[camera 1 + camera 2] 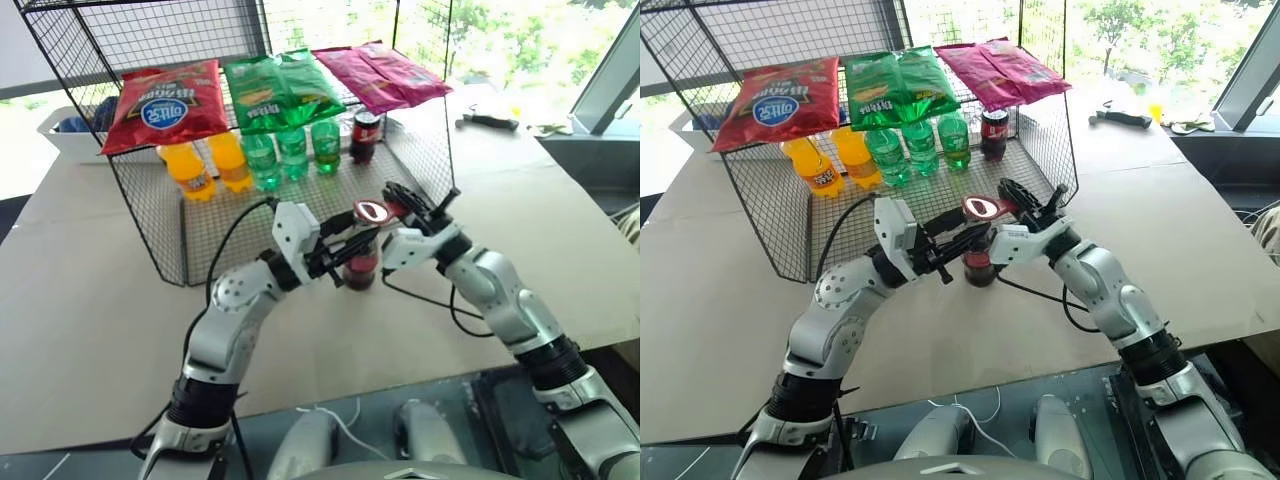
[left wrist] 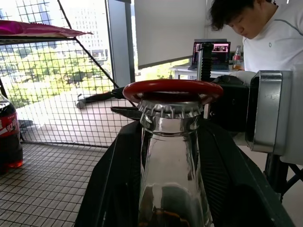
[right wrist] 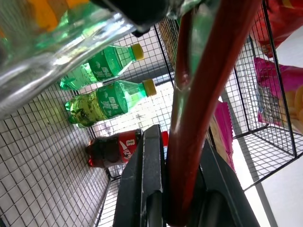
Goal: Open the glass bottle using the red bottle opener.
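The glass bottle [image 1: 360, 266] stands upright just in front of the wire rack, with my left gripper [image 1: 343, 256] shut around its neck. In the left wrist view the clear neck [image 2: 170, 156] rises between my two black fingers [image 2: 113, 189], topped by a silver-edged crown cap [image 2: 170, 109]. The red bottle opener [image 1: 372, 211] lies with its ring head [image 2: 173, 90] flat over that cap. My right gripper [image 1: 402, 207] is shut on the opener's red handle [image 3: 199, 118], reaching in from the right.
A wire rack [image 1: 150, 230] stands behind, with chip bags [image 1: 165, 103] on top and orange bottles [image 1: 190, 170], green bottles [image 1: 290, 152] and a cola bottle [image 1: 365, 135] inside. A dark tool [image 1: 487, 121] lies at the far right. A person [image 2: 265, 33] sits beyond.
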Tool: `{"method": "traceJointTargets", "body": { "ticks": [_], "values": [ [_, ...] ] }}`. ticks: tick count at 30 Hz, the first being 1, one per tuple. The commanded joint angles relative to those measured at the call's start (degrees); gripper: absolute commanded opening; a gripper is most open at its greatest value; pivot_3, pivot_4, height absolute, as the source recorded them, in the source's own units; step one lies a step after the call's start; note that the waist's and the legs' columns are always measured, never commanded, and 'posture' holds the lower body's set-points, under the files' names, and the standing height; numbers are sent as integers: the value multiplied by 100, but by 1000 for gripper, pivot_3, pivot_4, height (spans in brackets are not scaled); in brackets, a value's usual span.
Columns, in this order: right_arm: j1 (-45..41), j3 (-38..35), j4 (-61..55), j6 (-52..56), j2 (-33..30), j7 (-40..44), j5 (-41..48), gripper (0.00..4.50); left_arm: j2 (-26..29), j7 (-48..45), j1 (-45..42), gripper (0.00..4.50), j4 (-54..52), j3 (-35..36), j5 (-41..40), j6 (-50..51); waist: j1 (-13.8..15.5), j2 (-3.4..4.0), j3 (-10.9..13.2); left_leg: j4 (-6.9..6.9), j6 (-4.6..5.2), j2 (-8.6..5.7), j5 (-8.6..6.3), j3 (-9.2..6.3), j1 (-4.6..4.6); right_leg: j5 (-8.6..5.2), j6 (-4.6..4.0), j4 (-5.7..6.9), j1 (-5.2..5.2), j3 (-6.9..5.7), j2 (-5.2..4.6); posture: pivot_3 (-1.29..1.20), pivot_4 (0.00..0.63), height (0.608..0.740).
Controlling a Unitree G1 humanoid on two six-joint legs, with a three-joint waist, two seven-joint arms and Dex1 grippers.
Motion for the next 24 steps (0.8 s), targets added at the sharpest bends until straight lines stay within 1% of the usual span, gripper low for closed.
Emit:
{"method": "traceJointTargets", "body": {
  "ticks": [1, 5, 15, 24],
  "values": [
    [-257, 144, 95, -292, -204, 72, -317, 0, 48, -45, 69, 1341, 283, -234, 259, 33, 0, 0, 0, 0, 0, 0, 0, 1, 0, 0, 0, 0, 0, 1, 0, 0, 150, 740],
    [-472, 7, 33, -384, -413, 173, -256, 0, 71, -57, 76, 1341, 415, -237, 307, -81, 4, 0, 1, 0, 0, 0, 0, 0, -1, 0, 0, -1, 1, 1, 0, 0, 150, 740],
    [-643, -138, -80, -447, -580, 193, -248, 0, 16, -6, 139, 1341, 432, -305, 331, -161, 12, 1, 4, 0, 1, -1, 0, -4, -6, 0, 0, -5, 0, 1, -1, 0, 150, 740],
    [-1342, -401, -8, -761, -991, -37, -501, 0, 67, -17, 147, 1341, 417, -285, 309, -131, 58, 14, 44, 0, 0, -5, 0, -5, -22, 0, -1, -11, -8, -5, -4, 0, 150, 740]
  ]
}}
